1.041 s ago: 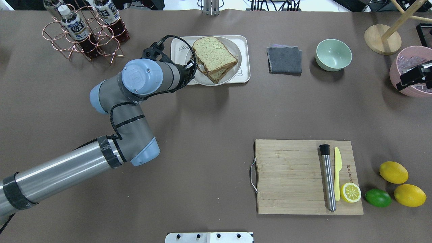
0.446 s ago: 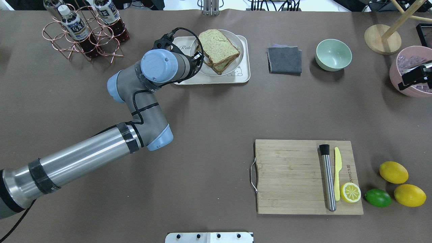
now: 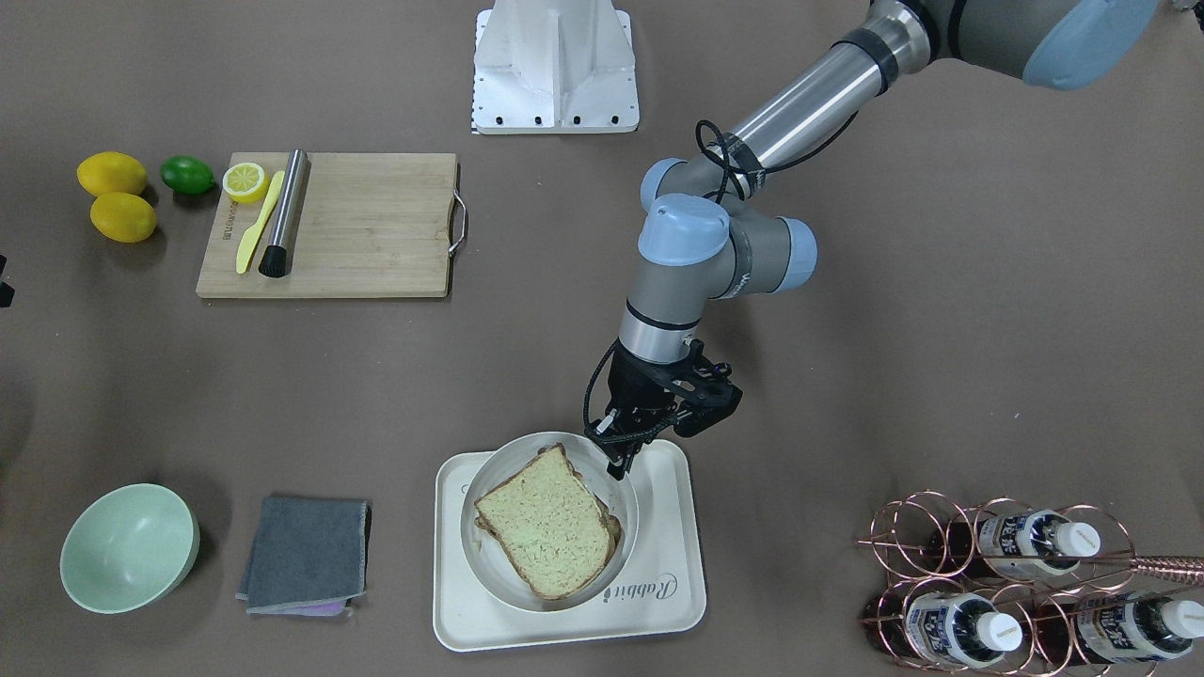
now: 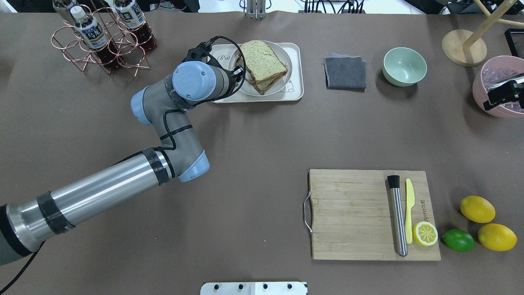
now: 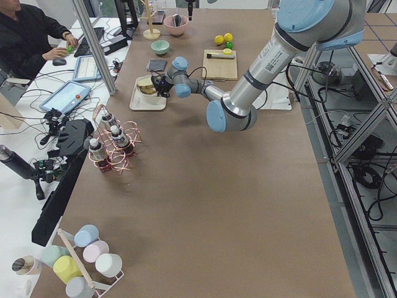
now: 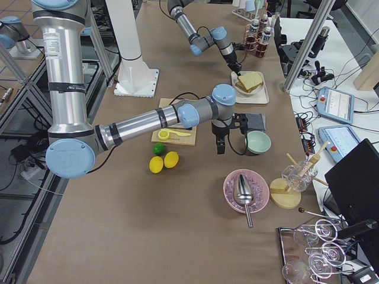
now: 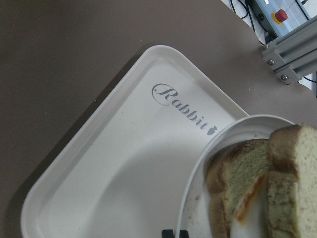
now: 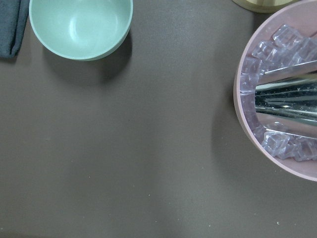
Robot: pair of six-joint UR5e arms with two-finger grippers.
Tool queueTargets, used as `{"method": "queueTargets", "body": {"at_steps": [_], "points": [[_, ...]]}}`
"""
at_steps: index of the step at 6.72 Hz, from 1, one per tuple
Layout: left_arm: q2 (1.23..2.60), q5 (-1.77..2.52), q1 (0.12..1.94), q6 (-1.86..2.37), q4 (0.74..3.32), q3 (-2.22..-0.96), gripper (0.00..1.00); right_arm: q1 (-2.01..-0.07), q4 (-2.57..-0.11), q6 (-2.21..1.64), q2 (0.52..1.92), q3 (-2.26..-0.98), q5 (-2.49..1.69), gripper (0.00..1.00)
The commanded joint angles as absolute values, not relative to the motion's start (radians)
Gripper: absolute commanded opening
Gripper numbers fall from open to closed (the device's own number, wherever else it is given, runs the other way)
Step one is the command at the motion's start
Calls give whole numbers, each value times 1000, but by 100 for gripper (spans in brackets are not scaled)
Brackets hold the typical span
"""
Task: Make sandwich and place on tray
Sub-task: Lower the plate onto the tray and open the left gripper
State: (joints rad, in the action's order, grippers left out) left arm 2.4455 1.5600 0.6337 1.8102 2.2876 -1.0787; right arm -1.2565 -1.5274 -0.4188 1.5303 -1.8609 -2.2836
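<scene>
Front-facing: light brown, dark-crusted sandwich [image 3: 550,531] lies on a round pale grey plate [image 3: 499,468] inside the cream-white rounded tray [image 3: 564,630]; left hand [image 3: 619,463] narrow, pinching the plate's rim. Overhead: right hand [image 4: 501,93] well apart from the tray (opening unreadable). Left wrist: orange shows between the slices.

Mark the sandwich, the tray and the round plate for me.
sandwich [image 3: 546,527], front-facing view, middle of the top bread slice.
tray [image 3: 675,541], front-facing view, bare floor by the edge on the view's right.
round plate [image 3: 503,461], front-facing view, bare inner surface near its rim.
</scene>
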Motion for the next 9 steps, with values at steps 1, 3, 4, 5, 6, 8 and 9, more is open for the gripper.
{"method": "queueTargets", "body": {"at_steps": [1,3,4,5,6,8,9], "points": [[2445,1560,632,1792,2289,-1060,0,-1256,-1526,-420,1536,-1864,-2284,100],[2444,1560,632,1767,2287,-1060,0,-1256,-1526,-419,1548,-1867,-2284,100],[2444,1560,632,1763,2289,-1063,0,-1256,-1526,-425,1551,-1871,-2283,100],[2441,1560,632,1761,2304,-1063,44,-1256,-1526,-425,1554,-1874,-2283,100],[2425,1560,632,1761,2363,-1062,61,-1256,-1526,-426,1554,-1876,-2283,100],[2393,1565,646,1714,2365,-1109,98,-1256,-1526,-425,1554,-1875,-2284,100],[2341,1581,664,1697,2359,-1196,98,-1258,-1526,-425,1554,-1875,-2284,100]]}}
